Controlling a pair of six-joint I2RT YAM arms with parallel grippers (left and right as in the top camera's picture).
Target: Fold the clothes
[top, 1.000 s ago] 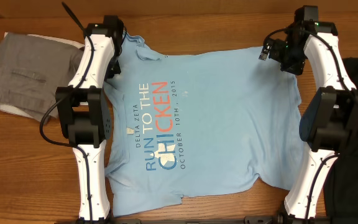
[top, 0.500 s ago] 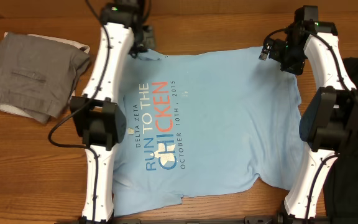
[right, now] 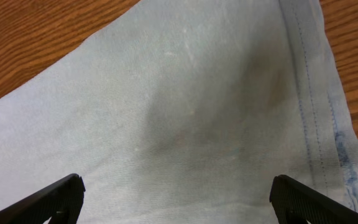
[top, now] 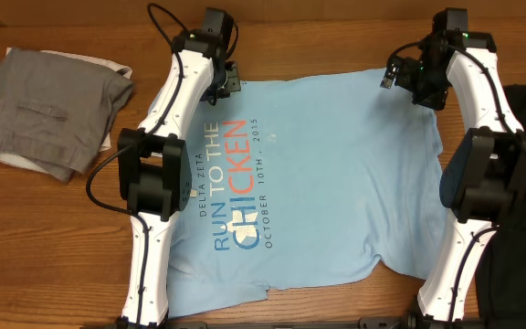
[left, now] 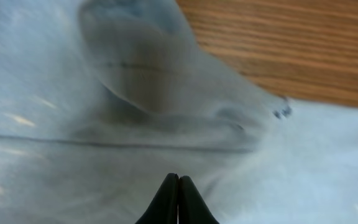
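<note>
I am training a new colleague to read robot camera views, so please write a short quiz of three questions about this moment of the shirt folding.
1. True or false: the T-shirt lies with its "RUN TO THE CHICKEN" print facing up.
2. Choose one: the fingers of the left hand are A) wide apart, B) closed together, C) out of every view.
3. Fill the gap: the folded grey garment lies on the robot's ___ side of the T-shirt.
Key: 1 true; 2 B; 3 left.
</note>
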